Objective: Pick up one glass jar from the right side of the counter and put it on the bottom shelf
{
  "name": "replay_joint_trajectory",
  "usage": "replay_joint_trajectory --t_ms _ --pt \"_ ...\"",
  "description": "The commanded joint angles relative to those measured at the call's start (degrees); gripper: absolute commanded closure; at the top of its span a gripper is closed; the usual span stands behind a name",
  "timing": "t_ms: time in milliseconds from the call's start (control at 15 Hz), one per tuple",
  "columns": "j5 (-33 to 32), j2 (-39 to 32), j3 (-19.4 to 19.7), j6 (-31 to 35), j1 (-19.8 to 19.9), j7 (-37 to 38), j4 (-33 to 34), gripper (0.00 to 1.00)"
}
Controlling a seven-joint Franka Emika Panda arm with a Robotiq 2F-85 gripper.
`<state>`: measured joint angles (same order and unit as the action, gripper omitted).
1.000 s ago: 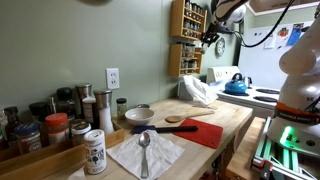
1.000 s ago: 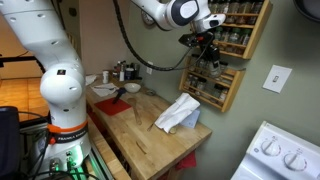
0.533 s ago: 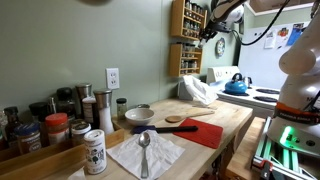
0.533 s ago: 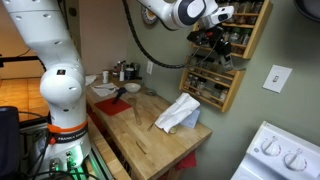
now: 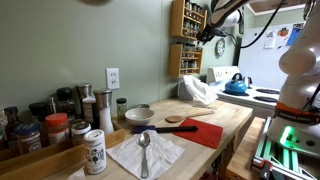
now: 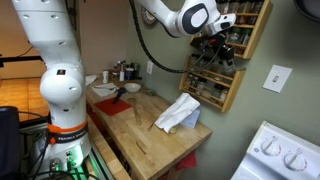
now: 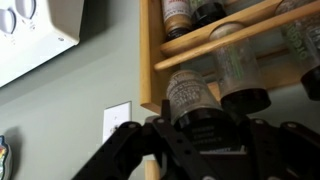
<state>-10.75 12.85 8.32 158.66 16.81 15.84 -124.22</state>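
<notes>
Wall rack (image 5: 174, 40) tiers hold spice jars (image 7: 232, 62); gripper (image 6: 218, 38) clamps labelled jar (image 7: 190, 95) (dark lid) beside rack.

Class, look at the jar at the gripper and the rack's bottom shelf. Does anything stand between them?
Nothing visible between them in the open air in front of the rack. The gripper, seemingly clamped on the glass jar, hangs by the upper tiers, above the bottom shelf. Small jars already stand on that shelf.

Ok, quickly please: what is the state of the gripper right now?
Gripper: closed on a glass jar with a black lid, held up in front of the spice rack.
</notes>
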Motion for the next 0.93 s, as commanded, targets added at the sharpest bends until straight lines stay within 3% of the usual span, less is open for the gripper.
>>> replay_joint_trajectory --t_ms 0,867 --pt "2.5 -2.5 0.8 1.2 -0.8 -1.8 1.8 0.72" --pt "6.7 -7.7 1.8 -0.4 -2.0 -5.5 6.2 0.72"
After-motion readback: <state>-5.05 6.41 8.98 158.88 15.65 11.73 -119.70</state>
